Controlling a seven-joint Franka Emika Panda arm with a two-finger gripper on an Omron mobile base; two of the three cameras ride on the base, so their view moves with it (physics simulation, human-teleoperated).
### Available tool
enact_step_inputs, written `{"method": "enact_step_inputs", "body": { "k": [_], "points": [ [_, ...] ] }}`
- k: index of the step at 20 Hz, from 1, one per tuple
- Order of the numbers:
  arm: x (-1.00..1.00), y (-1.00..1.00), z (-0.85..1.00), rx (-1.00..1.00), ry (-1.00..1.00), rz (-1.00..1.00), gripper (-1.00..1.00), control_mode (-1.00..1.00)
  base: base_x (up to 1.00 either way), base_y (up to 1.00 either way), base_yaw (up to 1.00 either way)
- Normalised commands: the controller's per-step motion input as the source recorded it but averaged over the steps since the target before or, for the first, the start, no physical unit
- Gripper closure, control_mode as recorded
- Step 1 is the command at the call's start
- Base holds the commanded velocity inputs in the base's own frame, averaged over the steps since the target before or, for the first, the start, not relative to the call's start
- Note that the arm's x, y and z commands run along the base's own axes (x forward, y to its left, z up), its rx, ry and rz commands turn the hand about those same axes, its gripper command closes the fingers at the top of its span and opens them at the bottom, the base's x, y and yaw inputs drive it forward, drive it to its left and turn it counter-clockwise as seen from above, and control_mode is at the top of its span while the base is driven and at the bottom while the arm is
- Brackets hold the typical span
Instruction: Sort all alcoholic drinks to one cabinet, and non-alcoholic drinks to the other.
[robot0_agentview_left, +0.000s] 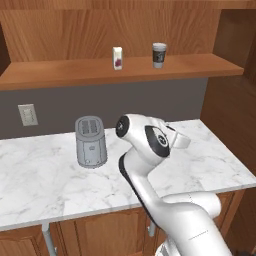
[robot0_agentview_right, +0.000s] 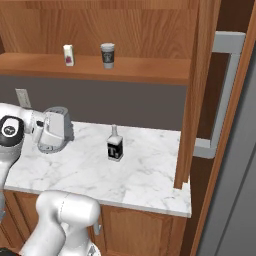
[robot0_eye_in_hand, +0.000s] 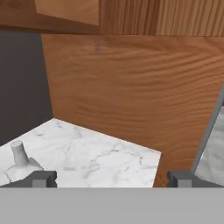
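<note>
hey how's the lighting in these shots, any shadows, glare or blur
Left base view: soft, even light, toaster casting only a faint shadow. Right base view: no glare on the squarish bottle. Hand view: sharp wood grain, no blur.

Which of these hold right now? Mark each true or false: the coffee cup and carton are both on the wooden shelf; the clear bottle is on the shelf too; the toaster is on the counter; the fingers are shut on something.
1. The coffee cup and the small white carton both stand on the wooden shelf. True.
2. The clear squarish bottle is on the shelf too. False: it stands upright on the marble counter.
3. The grey toaster sits on the counter. True.
4. The fingers are shut on something. False: they stand wide apart and hold nothing.
</note>
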Motion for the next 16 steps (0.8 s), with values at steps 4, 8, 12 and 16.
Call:
{"method": "enact_step_inputs", "body": {
  "k": [4,8,12,16],
  "points": [
    [0.49,0.00,-0.21,0.00,0.00,-0.10,-1.00,-1.00,0.00,0.00,0.00],
    [0.46,0.00,-0.27,0.00,0.00,-0.10,-1.00,-1.00,0.00,0.00,0.00],
    [0.41,-0.06,-0.23,0.00,0.00,-0.08,-1.00,-1.00,0.00,0.00,0.00],
    [0.37,-0.13,-0.22,-0.01,0.00,-0.07,-1.00,-1.00,0.00,0.00,0.00]
  ]
}}
